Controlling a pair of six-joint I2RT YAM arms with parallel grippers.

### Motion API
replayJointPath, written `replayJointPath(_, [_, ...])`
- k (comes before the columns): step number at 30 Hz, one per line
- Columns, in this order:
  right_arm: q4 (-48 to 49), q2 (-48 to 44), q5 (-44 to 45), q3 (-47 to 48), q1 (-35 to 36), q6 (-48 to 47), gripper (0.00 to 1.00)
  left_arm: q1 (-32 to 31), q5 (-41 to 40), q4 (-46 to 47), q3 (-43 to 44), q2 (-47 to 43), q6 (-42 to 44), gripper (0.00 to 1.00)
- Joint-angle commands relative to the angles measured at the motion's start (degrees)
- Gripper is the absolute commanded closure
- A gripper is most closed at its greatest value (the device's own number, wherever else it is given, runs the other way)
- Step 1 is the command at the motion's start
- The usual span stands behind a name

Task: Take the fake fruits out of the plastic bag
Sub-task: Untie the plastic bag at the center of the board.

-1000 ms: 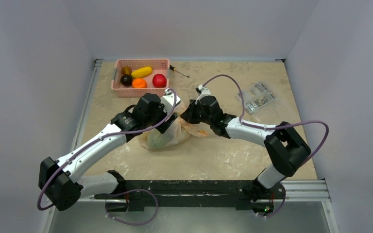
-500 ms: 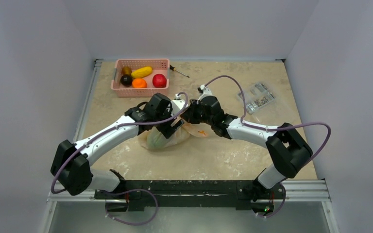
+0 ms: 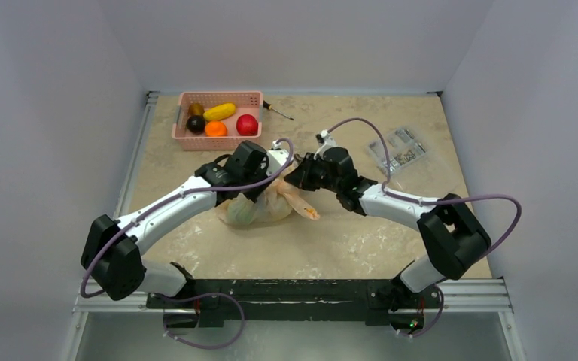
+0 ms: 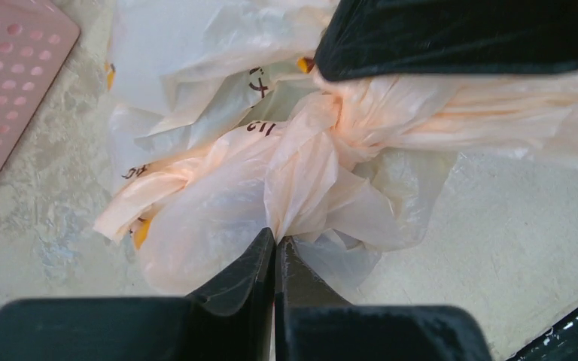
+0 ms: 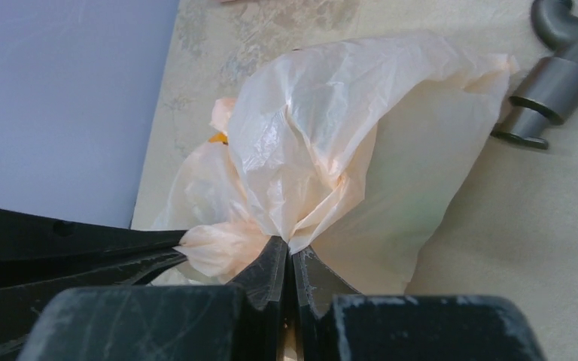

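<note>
The plastic bag (image 3: 263, 207) lies crumpled at mid-table, pale peach with orange marks, and a green fruit (image 3: 242, 213) shows faintly through it. My left gripper (image 3: 271, 179) is shut on a twisted fold of the bag (image 4: 301, 173), pinched at the fingertips (image 4: 275, 239). My right gripper (image 3: 296, 179) is shut on the bag's top (image 5: 323, 135) right beside it, film caught at its tips (image 5: 290, 248). The two grippers almost touch. A yellow banana and a dark round fruit (image 3: 196, 124) lie in the pink basket (image 3: 250, 97).
The basket at the back left also holds an orange ball (image 3: 215, 128) and a red apple (image 3: 247, 125). A screwdriver (image 3: 278, 111) lies just right of it. A clear packet of small parts (image 3: 400, 154) sits at the back right.
My left gripper swung right onto the bag's top and shut on it. The right gripper shifted slightly right and stayed shut on the bag, which now stretches out to the right.
</note>
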Motion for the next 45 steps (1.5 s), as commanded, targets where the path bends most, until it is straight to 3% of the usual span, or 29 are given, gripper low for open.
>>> replayJointPath(1, [5.53,-2.03,-12.55,-3.67,-8.36,2.43,1.0,0.07,-2.75,0.9,0.71,-2.53,1.72,1.0])
replayJointPath(5, [9.22,-0.62,-24.94,-7.5,-17.98,3.75,1.0,0.56,-2.06,1.04,0.1,-4.08,2.32,1.0])
replayJointPath(10, [3.67,0.35,-28.69,-6.36,-19.91,-3.29,1.0,1.2,-0.35,1.06,0.14,-4.87,2.31,1.0])
replayJointPath(12, [0.44,-1.22,-26.63,-5.76,-20.01,-6.6,0.99,1.24,0.25,1.13,0.06,-5.08,2.38,1.0])
replayJointPath(17, [-12.03,-5.65,-15.39,-1.22,-19.92,-15.75,0.69,1.25,-0.71,1.46,-0.03,-5.26,2.11,1.0])
replayJointPath(19, [-14.96,-7.58,-12.2,-0.38,-19.87,-17.96,0.62,1.25,-1.2,1.4,0.0,-5.04,2.23,1.0])
replayJointPath(27, [-17.71,-16.7,-2.49,-1.58,-16.09,-18.01,0.37,1.25,-0.25,1.31,0.16,-5.19,1.78,1.0])
replayJointPath(34, [-15.01,-15.52,-1.04,0.87,-5.4,-10.29,0.31,1.25,0.19,1.37,0.2,-5.1,1.66,1.0])
replayJointPath(40, [-11.32,-14.27,4.6,0.99,-2.25,-21.62,0.26,1.25,-0.06,1.47,-0.01,-5.56,1.59,1.0])
replayJointPath(45, [-8.75,-13.57,8.59,-0.85,0.57,-25.41,0.25,1.23,0.39,1.22,0.69,-5.07,1.45,1.0])
